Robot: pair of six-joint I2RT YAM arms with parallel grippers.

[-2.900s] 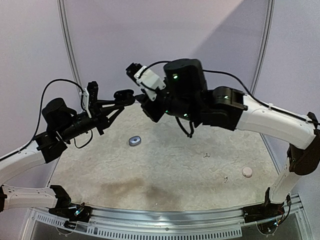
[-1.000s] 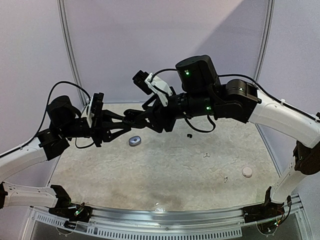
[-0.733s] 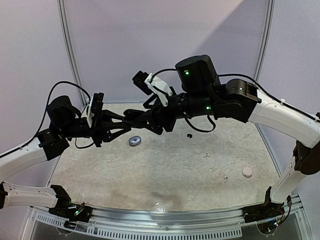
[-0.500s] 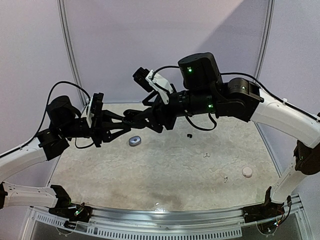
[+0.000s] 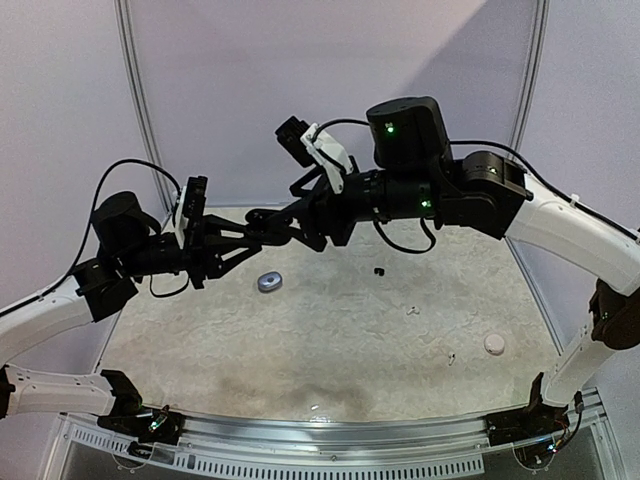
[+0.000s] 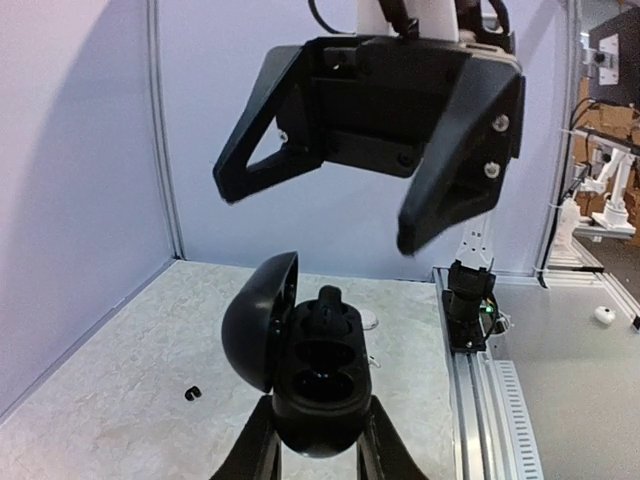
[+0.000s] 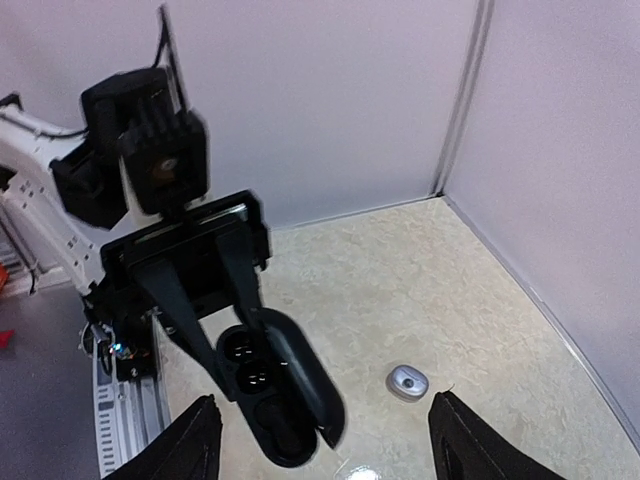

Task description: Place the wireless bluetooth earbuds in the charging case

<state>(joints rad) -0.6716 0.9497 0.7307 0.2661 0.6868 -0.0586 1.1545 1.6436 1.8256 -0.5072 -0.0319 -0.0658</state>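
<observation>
Few earbuds legible: loose black earbud (image 5: 380,270) on counter (image 5: 330,350) — others mere specks.
Left end effector (image 6: 318,430): raised, clamped on black charging case (image 6: 315,400); fingers (image 6: 255,450) partly cut off.
Right end effector (image 6: 318,215): jaws spread, hovering just above case.
Case state: lid open; seated earbud (image 6: 325,300) at far end — other wells dim.

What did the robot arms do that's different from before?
The right end effector opened wider and stayed just above the black case. A black earbud now sits in one of its slots. The left end effector kept its grip on the open case and hardly moved. The grey case and the white case lying below stayed put.
</observation>
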